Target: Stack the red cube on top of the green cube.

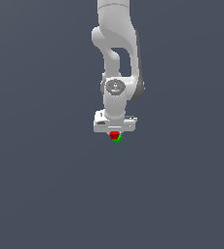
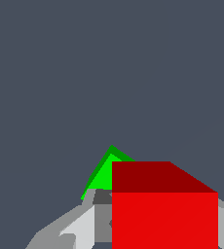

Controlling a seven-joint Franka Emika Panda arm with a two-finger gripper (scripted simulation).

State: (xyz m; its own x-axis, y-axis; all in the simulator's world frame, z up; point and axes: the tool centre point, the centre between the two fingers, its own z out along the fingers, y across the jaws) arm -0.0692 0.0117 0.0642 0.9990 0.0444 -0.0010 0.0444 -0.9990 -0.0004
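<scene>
Gripper (image 1: 115, 134) apparently clamped on red cube (image 1: 114, 134), hiding most of green cube (image 1: 117, 139).

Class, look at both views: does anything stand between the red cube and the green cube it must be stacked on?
Nothing visible does. The red cube sits at the hand, with the green cube directly beneath and partly hidden by it. Only bare grey floor surrounds them.

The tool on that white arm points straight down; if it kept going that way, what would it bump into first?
Probably the green cube. The tool has the red cube between its fingers, with the green one peeking out just beneath. Whether they already touch is unclear.
</scene>
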